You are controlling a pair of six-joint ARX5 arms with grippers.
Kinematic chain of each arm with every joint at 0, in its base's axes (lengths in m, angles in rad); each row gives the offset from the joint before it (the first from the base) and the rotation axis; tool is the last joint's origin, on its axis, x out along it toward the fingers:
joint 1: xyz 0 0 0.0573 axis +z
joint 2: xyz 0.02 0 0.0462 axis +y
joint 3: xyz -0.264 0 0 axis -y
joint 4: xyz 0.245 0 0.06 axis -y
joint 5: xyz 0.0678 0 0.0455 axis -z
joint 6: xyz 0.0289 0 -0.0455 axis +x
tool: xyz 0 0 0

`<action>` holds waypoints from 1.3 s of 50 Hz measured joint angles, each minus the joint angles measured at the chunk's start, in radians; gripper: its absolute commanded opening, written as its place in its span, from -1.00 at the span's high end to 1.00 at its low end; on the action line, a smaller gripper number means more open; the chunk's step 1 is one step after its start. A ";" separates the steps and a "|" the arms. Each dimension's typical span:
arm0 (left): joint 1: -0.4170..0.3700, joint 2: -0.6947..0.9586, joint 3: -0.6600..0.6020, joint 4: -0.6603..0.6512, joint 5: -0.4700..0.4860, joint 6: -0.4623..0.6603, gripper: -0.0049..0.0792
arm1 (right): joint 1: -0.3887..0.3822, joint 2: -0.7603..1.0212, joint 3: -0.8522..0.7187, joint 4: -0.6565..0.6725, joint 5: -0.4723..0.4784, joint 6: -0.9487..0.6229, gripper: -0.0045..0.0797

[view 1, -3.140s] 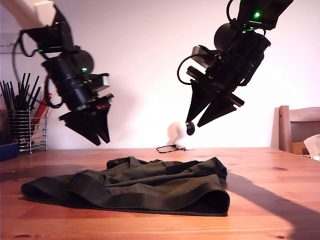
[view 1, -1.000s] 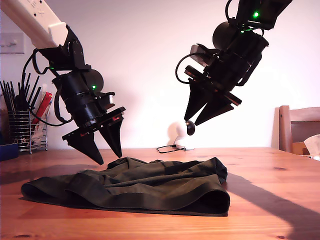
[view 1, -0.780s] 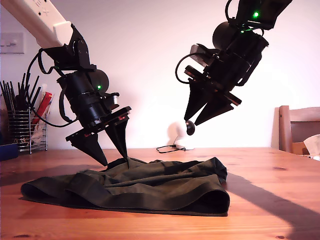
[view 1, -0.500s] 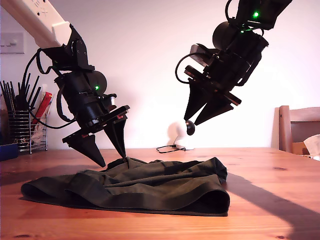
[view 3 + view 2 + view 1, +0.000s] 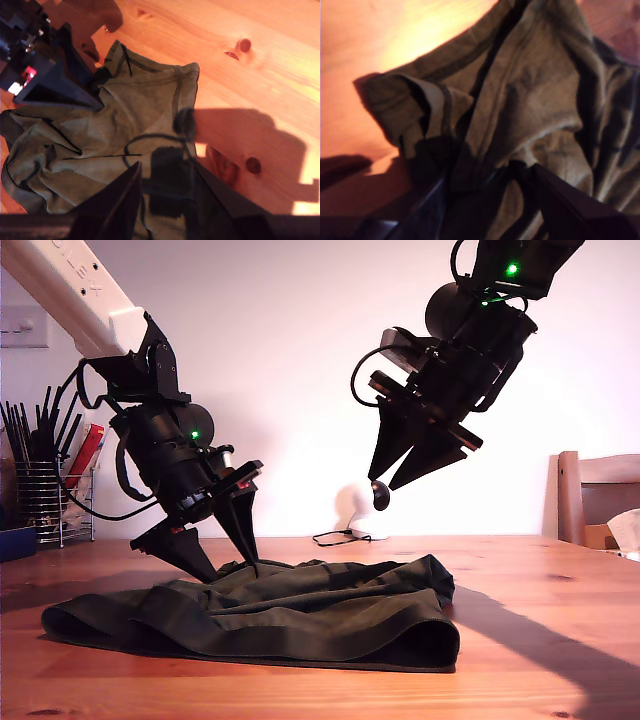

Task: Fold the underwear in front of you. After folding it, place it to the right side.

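underwear (image 5: 270, 615): crumpled on table (image 5: 540, 630), ~7 o'clock from centre in ext. view; dark olive, seamed.
my first gripper (image 5: 232, 568): down at cloth's rear edge, ~10 o'clock of garment; jaws apart, tips on/at fabric, nothing pinched.
my second gripper (image 5: 388, 492): hangs above cloth, ~1 o'clock; jaws parted, empty.

First gripper (image 5: 228, 568) at the exterior view's left: arm angled steeply down, jaws parted, tips low. Second gripper (image 5: 385, 475) at the exterior view's upper right: held high, pointing down and toward the exterior view's left, jaws parted, nothing between them.
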State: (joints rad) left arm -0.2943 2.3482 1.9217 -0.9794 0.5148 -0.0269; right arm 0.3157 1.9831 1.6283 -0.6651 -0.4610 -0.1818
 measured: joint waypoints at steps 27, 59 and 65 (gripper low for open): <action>0.000 0.000 0.000 0.102 0.000 0.003 0.93 | 0.000 0.000 0.000 0.011 0.000 0.000 0.23; 0.000 -0.010 0.065 0.158 -0.239 0.056 0.93 | 0.000 0.000 0.000 0.014 0.000 0.000 0.23; 0.000 -0.028 0.098 0.140 -0.251 0.058 0.93 | 0.000 0.000 0.000 0.014 0.000 0.000 0.23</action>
State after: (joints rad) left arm -0.2947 2.3203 2.0193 -0.8398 0.2634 0.0307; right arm 0.3157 1.9831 1.6283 -0.6506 -0.4610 -0.1818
